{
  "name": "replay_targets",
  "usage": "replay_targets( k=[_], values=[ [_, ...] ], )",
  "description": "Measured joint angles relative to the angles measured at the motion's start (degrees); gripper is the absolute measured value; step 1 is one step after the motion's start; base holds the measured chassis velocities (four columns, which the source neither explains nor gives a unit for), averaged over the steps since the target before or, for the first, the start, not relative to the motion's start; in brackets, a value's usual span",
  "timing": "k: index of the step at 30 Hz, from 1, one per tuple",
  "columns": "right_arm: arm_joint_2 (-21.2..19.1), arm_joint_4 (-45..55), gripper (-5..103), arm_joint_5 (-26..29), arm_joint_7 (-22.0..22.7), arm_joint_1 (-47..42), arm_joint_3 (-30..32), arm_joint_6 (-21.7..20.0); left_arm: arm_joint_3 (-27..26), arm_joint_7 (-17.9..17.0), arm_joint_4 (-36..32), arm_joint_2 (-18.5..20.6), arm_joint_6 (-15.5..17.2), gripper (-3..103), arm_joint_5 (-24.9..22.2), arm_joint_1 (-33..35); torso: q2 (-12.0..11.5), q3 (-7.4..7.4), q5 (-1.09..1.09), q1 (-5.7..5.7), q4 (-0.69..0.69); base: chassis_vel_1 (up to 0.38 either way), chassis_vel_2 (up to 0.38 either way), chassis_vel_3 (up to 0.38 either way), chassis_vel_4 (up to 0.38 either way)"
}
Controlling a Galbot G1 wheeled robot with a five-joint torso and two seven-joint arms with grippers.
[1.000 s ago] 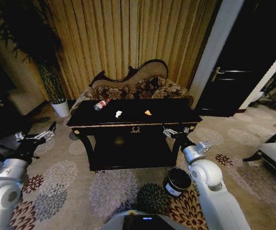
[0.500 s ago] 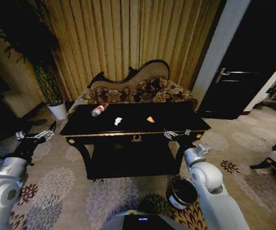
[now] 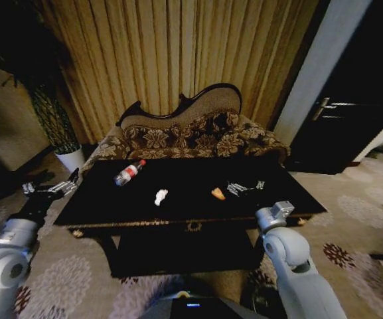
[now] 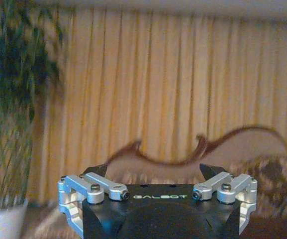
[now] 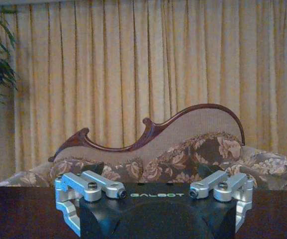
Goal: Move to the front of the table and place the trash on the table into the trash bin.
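Compared with the head view of a second ago, the whole scene has shifted and enlarged: the camera has drawn up to the front of the bench (image 3: 111, 211), whose gold-trimmed edge now runs across the lower middle of the picture, and the trash bin, earlier on the carpet by the right arm, is now only partly in view at the bottom edge of the frame. Both arms keep the same raised, forward-pointing pose as before.

Trash on the glossy black bench top, left to right: a clear plastic bottle (image 3: 129, 172) with red cap and red-white label, lying on its side toward the far left; a white crumpled scrap (image 3: 160, 196) nearer the front edge; a small orange piece (image 3: 218, 193) right of centre. The three lie well apart from one another.

Right gripper (image 3: 244, 187): held above the right part of the bench, just beside the orange piece and not touching it; in the right wrist view (image 5: 153, 186) its fingers stand wide apart with nothing between them.

Left gripper (image 3: 48, 189): held off the left end of the bench, over the carpet; in the left wrist view (image 4: 155, 184) its fingers are likewise spread wide and hold nothing.

Behind the bench stands a patterned sofa (image 3: 191, 133) before gold curtains (image 3: 171, 46); a white plant pot (image 3: 70, 159) stands at far left.
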Motion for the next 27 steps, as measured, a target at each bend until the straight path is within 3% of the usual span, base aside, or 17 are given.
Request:
replay_targets(
  k=[4, 12, 15, 18, 27],
  values=[
    [-0.58, -0.13, 100, 0.04, 0.00, 0.06, 0.61, -0.25, 0.70, -0.89, 0.13, -0.53, 3.38, 100, -0.02, 0.29, 0.01, -0.03, 0.00, -0.07, 0.01, -0.029, 0.034, 0.002, -0.014],
    [-1.29, 0.23, 100, 0.09, 0.00, -1.53, 1.40, -3.38, 1.79, -0.89, 2.21, -0.60, 5.89, 100, -0.06, -0.09, 0.08, -0.06, 0.02, -0.15, 0.02, 0.034, -0.030, -0.018, 0.037],
    [-1.28, 0.51, 100, 0.08, 0.00, -2.00, 1.40, -4.18, 1.80, -0.87, 2.32, -0.58, 6.04, 100, -0.07, -0.09, 0.07, -0.05, 0.02, -0.15, 0.02, 0.000, 0.000, 0.000, 0.000],
    [-1.08, 2.11, 100, 0.26, 0.00, -4.30, 0.41, -10.49, 1.59, -0.88, 2.75, -0.45, 6.23, 100, -0.07, 0.05, 0.02, -0.01, 0.00, -0.05, 0.00, 0.000, 0.000, 0.000, 0.000],
    [-0.16, 2.45, 100, 2.99, 0.01, -4.57, -1.32, -13.65, 1.24, -0.90, 2.57, -0.24, 6.17, 100, -0.04, 0.09, 0.04, -0.04, 0.02, -0.09, 0.01, 0.000, 0.000, 0.000, 0.000]
  ],
)
